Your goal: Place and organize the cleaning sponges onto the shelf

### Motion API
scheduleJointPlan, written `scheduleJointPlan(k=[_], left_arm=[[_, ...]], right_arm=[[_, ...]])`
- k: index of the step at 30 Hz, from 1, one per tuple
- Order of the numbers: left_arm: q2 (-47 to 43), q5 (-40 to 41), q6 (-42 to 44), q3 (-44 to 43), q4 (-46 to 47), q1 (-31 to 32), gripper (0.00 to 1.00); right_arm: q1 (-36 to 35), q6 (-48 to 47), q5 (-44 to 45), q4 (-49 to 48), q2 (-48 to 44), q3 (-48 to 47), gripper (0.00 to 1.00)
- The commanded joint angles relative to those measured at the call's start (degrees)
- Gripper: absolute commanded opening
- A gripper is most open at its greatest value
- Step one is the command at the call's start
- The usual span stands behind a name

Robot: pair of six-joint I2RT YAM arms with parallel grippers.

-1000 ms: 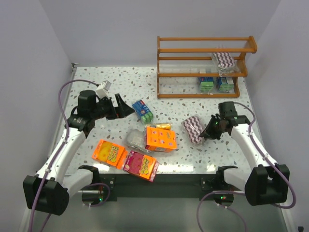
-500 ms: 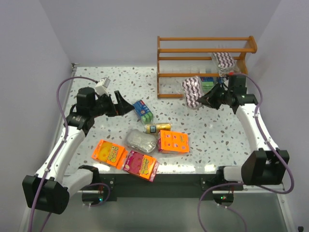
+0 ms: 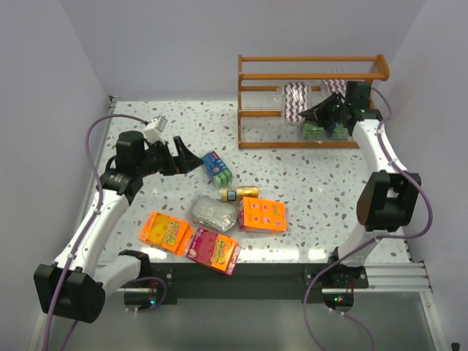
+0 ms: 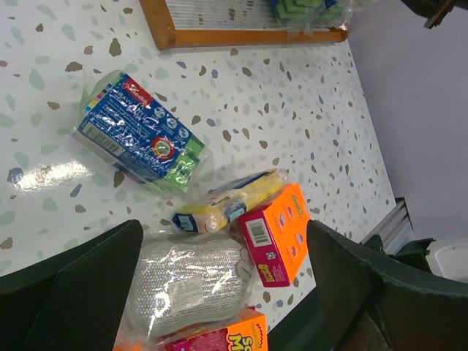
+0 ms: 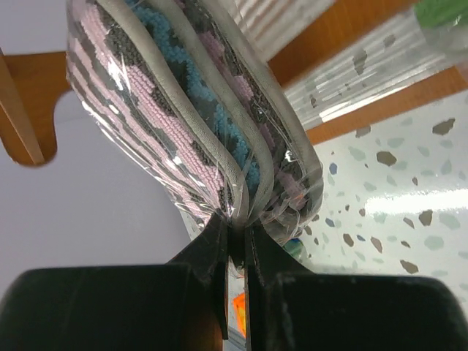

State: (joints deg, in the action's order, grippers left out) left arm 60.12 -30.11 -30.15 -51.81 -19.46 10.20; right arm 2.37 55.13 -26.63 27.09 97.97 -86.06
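My right gripper (image 3: pixel 313 113) is shut on the edge of a zigzag-patterned oval pad pack (image 3: pixel 295 101) and holds it up at the middle tier of the orange-brown shelf (image 3: pixel 311 59); in the right wrist view the pack (image 5: pixel 183 110) fills the frame above my gripper (image 5: pixel 235 241). Another zigzag pack (image 3: pixel 338 91) lies on the middle tier, and blue-and-green packs (image 3: pixel 314 129) sit on the bottom tier. My left gripper (image 3: pixel 191 162) is open and empty beside a blue-and-green pack (image 3: pixel 216 167). That pack (image 4: pixel 139 135) and the yellow block (image 4: pixel 230 199) show in the left wrist view.
A silver scrubber pack (image 3: pixel 212 213), an orange box (image 3: pixel 263 215), an orange-yellow pack (image 3: pixel 165 232) and a pink pack (image 3: pixel 213 248) lie near the table's front edge (image 3: pixel 234 257). The yellow block (image 3: pixel 239 193) lies mid-table.
My right arm lifted the zigzag pack from the table and carried it back to the shelf's middle tier. The orange box shifted right. The left arm barely moved.
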Motion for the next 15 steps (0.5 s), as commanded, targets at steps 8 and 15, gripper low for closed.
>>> scheduleJointPlan(k=[8,15], left_arm=[[0.4,0.8,2.3,-2.0,-0.3,0.1,1.00],[1.1,0.8,1.6,-2.2,0.7,0.1,1.00]], right_arm=[[2.9,0.1,-2.3,3.0,12.7,-20.5,0.00],[4.2,-0.8,-3.5,6.3,17.7,-26.9,0.00]])
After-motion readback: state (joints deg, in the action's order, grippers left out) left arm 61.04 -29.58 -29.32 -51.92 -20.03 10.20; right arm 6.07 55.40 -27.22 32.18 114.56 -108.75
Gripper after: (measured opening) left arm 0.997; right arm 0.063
